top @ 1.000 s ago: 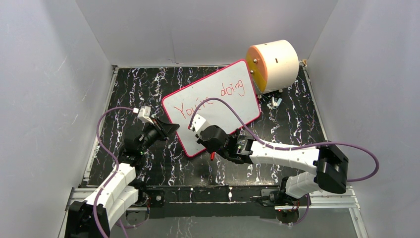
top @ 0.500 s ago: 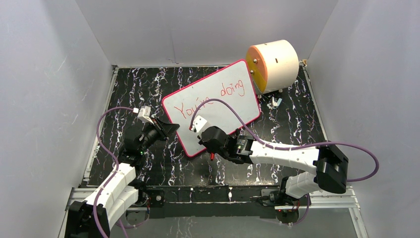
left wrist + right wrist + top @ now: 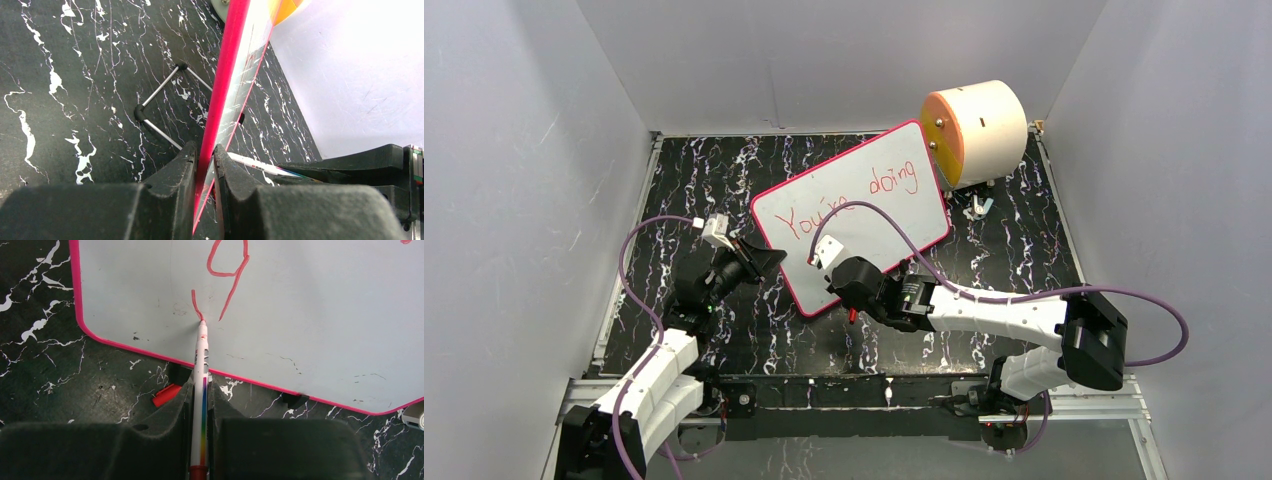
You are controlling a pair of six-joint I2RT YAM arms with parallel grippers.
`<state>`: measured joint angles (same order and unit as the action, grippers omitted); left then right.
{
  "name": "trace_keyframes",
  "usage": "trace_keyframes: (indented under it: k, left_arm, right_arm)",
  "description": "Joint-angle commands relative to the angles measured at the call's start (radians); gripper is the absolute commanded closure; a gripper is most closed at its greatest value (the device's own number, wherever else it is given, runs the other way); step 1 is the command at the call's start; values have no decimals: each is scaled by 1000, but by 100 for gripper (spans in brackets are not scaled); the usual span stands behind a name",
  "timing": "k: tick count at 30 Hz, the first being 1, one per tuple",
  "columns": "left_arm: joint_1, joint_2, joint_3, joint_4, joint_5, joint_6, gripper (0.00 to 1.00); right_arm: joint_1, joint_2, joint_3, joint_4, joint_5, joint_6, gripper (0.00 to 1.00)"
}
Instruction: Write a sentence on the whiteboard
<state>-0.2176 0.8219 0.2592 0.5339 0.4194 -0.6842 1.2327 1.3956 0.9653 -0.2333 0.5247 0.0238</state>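
Whiteboard [image 3: 904, 215] stands propped at a tilt around the middle of the black marbled worktop [image 3: 714, 170], pink-red frame, white face toward the arms. Its far right corner is close to a cream drum [image 3: 984, 130] with an orange face at the far right corner of the worktop; can't tell if they touch. Left tool [image 3: 205, 157] is clamped on the board's left edge, one finger on each side of the frame, seen edge-on in the left wrist view. A thin wire stand [image 3: 160, 107] sits on the worktop behind the board. Right tool [image 3: 200, 385] is closed around a slim marker [image 3: 202, 355], white barrel with a rainbow stripe, pointing up at the board. Marker tip touches the white face at the bottom of a short red stroke, just left of a red "g", near the board's lower left corner. Sentence [image 3: 894, 180] in red handwriting: top line reads "You're doing", partly hidden by the right arm and its purple cable in the top view. Second line shows only the "g" and that stroke. A small red piece [image 3: 166, 394] lies on the worktop just below the board's bottom edge.
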Motion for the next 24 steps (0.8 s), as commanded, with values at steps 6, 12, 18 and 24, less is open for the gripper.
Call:
trace_keyframes:
  k: [6, 12, 18, 24]
  left_arm:
    - [5, 1, 28, -41, -25, 2, 100]
    - [4, 2, 27, -41, -25, 3, 100]
    - [4, 3, 26, -39, -25, 1, 100]
    - [4, 3, 26, -40, -25, -1, 100]
  right_arm:
    - [-19, -13, -14, 70, 76, 4, 100]
    - [-23, -20, -19, 88, 83, 1, 100]
    - [-23, -31, -23, 110, 96, -7, 100]
    - [-24, -38, -22, 126, 102, -17, 100]
